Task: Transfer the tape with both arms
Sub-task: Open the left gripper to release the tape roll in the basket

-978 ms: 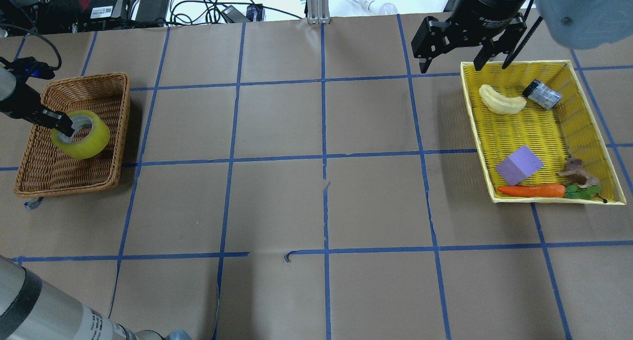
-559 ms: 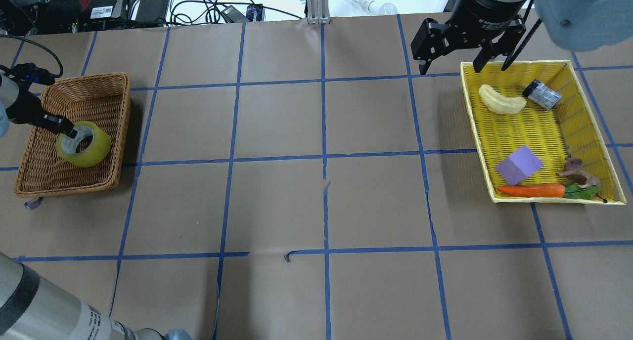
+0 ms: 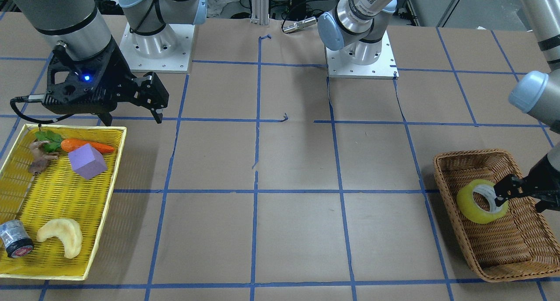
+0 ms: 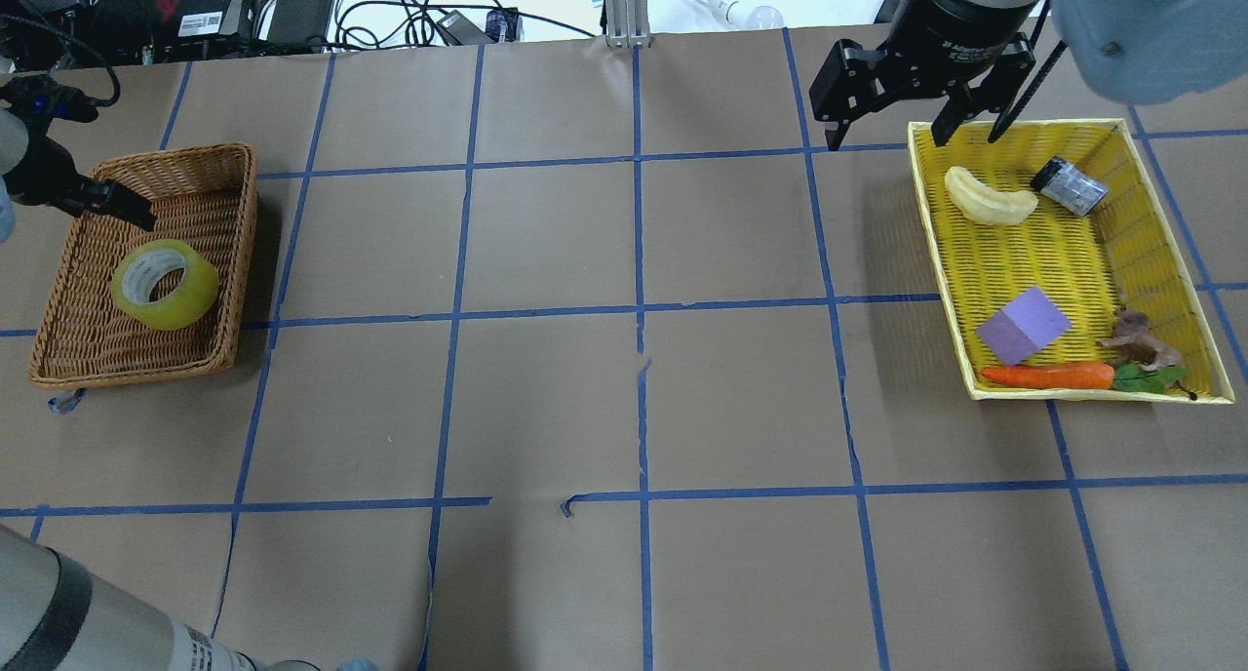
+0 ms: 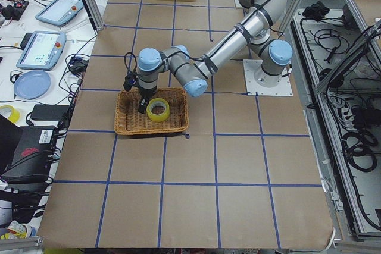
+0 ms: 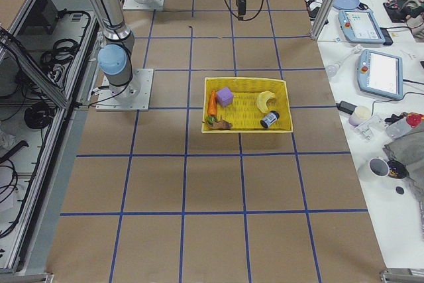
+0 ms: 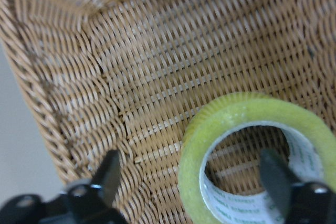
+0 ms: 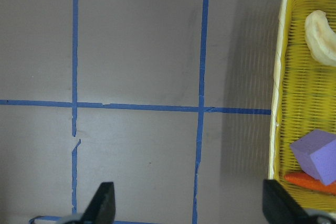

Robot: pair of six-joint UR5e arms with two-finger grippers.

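The yellow tape roll (image 4: 164, 284) lies flat in the wicker basket (image 4: 68, 354) at the table's left; it also shows in the front view (image 3: 480, 201) and the side view (image 5: 158, 110). My left gripper (image 4: 119, 204) is open and empty, just above and beyond the roll. In the left wrist view its fingers (image 7: 107, 174) stand wide apart with the roll's near wall (image 7: 247, 111) below them. My right gripper (image 4: 885, 137) is open and empty, hovering at the far left corner of the yellow tray (image 4: 941, 291).
The yellow tray (image 3: 107, 196) holds a purple cube (image 4: 1024, 326), a carrot (image 4: 1048, 376), a pale crescent (image 4: 990, 198), a small grey cylinder (image 4: 1069, 186) and a brown figure (image 4: 1139, 341). Cables and electronics line the far edge (image 4: 292, 13).
The left gripper lowered the tape into the wicker basket, let go of it, and drew back up toward the far left. The right gripper has hardly moved.
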